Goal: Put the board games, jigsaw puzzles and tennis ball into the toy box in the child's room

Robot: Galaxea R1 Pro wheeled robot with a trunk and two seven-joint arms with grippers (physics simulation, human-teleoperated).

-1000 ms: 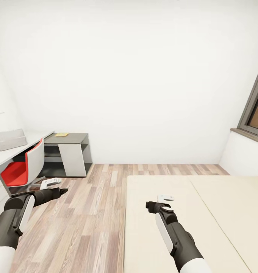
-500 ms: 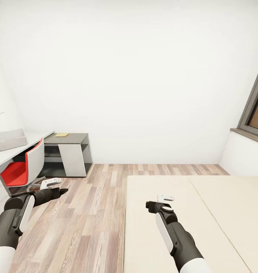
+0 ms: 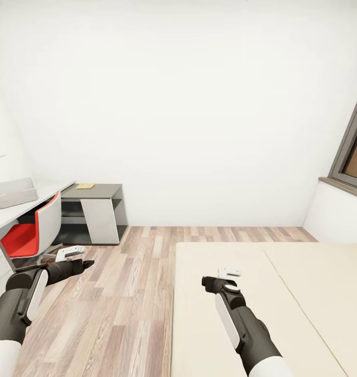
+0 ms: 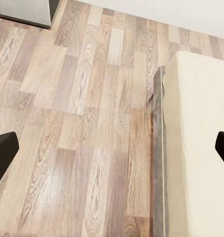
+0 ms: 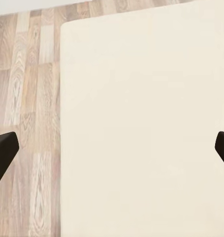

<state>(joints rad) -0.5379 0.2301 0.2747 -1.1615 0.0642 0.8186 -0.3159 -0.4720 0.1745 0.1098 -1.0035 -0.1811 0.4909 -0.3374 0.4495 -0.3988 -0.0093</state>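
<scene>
nothing's really budged since a second ago, same view, same arm poses. left gripper (image 3: pixel 86 262) hangs over the wood floor (image 3: pixel 120 293) at about 8 o'clock, fingers spread wide with nothing between them. right gripper (image 3: pixel 205 283) sits over the beige bed (image 3: pixel 283 293) around 5 o'clock, also wide apart and empty. toy box (image 3: pixel 13 192) is on the pale table (image 3: pixel 26 208) out at 9 o'clock, next to a red chair (image 3: pixel 29 230).

Black arms with white side panels, white brackets near each hand.
</scene>
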